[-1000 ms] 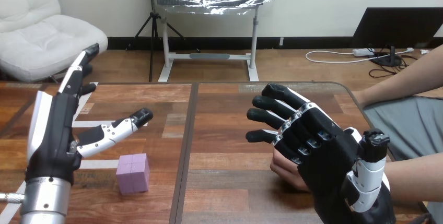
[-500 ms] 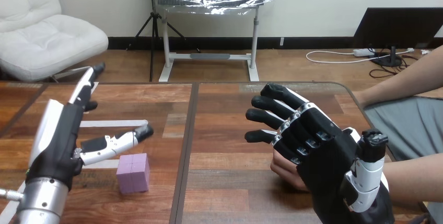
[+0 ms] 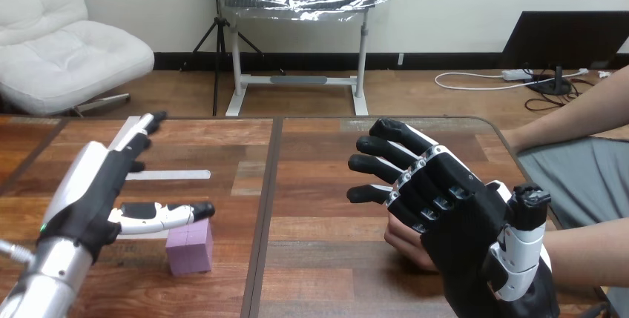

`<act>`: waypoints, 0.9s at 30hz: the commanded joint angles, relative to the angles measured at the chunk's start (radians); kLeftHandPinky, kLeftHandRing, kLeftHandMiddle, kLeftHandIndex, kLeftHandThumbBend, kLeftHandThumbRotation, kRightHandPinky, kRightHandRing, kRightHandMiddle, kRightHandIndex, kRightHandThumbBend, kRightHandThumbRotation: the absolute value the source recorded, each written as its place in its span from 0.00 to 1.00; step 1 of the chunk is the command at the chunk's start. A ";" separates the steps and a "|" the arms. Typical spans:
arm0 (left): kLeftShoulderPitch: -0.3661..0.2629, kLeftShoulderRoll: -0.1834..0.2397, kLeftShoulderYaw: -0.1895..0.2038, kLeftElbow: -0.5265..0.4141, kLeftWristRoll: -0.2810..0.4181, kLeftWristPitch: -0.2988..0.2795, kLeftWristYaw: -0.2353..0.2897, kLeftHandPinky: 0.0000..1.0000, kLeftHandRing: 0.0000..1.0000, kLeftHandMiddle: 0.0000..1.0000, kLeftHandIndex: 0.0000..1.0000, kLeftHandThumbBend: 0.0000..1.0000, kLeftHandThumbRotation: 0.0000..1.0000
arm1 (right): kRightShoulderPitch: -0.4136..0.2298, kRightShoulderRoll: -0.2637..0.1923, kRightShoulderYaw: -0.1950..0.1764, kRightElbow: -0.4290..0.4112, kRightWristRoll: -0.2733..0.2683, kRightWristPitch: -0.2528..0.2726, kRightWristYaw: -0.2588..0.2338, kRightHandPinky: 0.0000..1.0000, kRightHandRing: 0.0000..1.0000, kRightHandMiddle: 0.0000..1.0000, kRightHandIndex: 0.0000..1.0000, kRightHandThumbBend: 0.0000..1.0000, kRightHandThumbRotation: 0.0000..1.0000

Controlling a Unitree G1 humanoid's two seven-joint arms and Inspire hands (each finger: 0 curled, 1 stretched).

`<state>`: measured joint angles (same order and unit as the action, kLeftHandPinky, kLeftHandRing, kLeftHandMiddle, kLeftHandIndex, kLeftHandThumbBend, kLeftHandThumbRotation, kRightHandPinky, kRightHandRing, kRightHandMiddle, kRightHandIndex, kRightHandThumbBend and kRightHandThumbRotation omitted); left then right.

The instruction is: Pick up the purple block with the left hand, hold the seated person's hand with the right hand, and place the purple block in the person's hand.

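The small purple cube block sits on the wooden desk, near the left side, ungrasped. Just left of it hovers the robot's left hand with its fingers straight and spread toward the far side, and its thumb tip just over the block's far top edge; whether they touch is unclear. Well to the right, the right hand lies over the person's hand, fingers loosely extended to the far left, not wrapped round it.
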<state>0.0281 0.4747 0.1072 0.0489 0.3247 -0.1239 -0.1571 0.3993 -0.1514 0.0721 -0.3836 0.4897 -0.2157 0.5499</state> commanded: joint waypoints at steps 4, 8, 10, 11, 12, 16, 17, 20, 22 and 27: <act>-0.147 0.067 -0.053 0.073 0.045 0.016 -0.044 0.75 0.87 0.90 0.91 0.92 0.19 | -0.058 0.020 -0.007 0.002 0.009 -0.023 0.000 0.70 0.82 0.83 0.83 0.90 0.95; -0.179 0.083 -0.075 0.113 0.069 0.019 -0.057 0.73 0.86 0.89 0.91 0.94 0.17 | -0.058 0.020 -0.007 0.002 0.014 -0.021 0.003 0.70 0.82 0.83 0.83 0.90 0.95; -0.196 0.090 -0.086 0.135 0.079 0.014 -0.061 0.72 0.85 0.89 0.90 0.95 0.17 | -0.059 0.020 -0.007 0.004 0.014 -0.023 0.004 0.70 0.82 0.83 0.83 0.89 0.95; -0.203 0.094 -0.091 0.145 0.082 0.010 -0.063 0.72 0.85 0.89 0.90 0.95 0.17 | -0.060 0.020 -0.007 0.004 0.014 -0.024 0.004 0.70 0.82 0.83 0.83 0.89 0.95; -0.209 0.096 -0.095 0.153 0.084 0.007 -0.063 0.71 0.85 0.89 0.90 0.96 0.17 | -0.060 0.020 -0.007 0.005 0.014 -0.024 0.004 0.70 0.82 0.83 0.83 0.89 0.95; -0.242 0.110 -0.122 0.199 0.111 -0.005 -0.064 0.71 0.85 0.89 0.89 0.97 0.18 | -0.060 0.021 -0.008 0.005 0.012 -0.025 0.001 0.70 0.81 0.83 0.83 0.90 0.95; -0.249 0.113 -0.127 0.209 0.117 -0.007 -0.064 0.71 0.85 0.89 0.89 0.97 0.18 | -0.060 0.021 -0.008 0.005 0.012 -0.024 0.001 0.70 0.81 0.83 0.83 0.90 0.95; -0.271 0.118 -0.144 0.241 0.133 -0.008 -0.064 0.71 0.85 0.89 0.89 0.99 0.20 | -0.062 0.021 -0.009 0.008 0.016 -0.024 0.004 0.70 0.81 0.83 0.83 0.90 0.95; -0.286 0.121 -0.155 0.261 0.145 -0.005 -0.067 0.70 0.85 0.89 0.89 0.99 0.21 | -0.062 0.020 -0.010 0.009 0.019 -0.025 0.007 0.70 0.81 0.83 0.83 0.90 0.94; -0.317 0.130 -0.186 0.301 0.180 0.003 -0.070 0.71 0.87 0.90 0.89 1.00 0.23 | -0.063 0.020 -0.011 0.011 0.020 -0.024 0.007 0.70 0.81 0.83 0.83 0.90 0.94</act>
<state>-0.1894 0.5666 -0.0462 0.3097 0.4736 -0.1106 -0.2277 0.3918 -0.1516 0.0712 -0.3769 0.4942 -0.2163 0.5523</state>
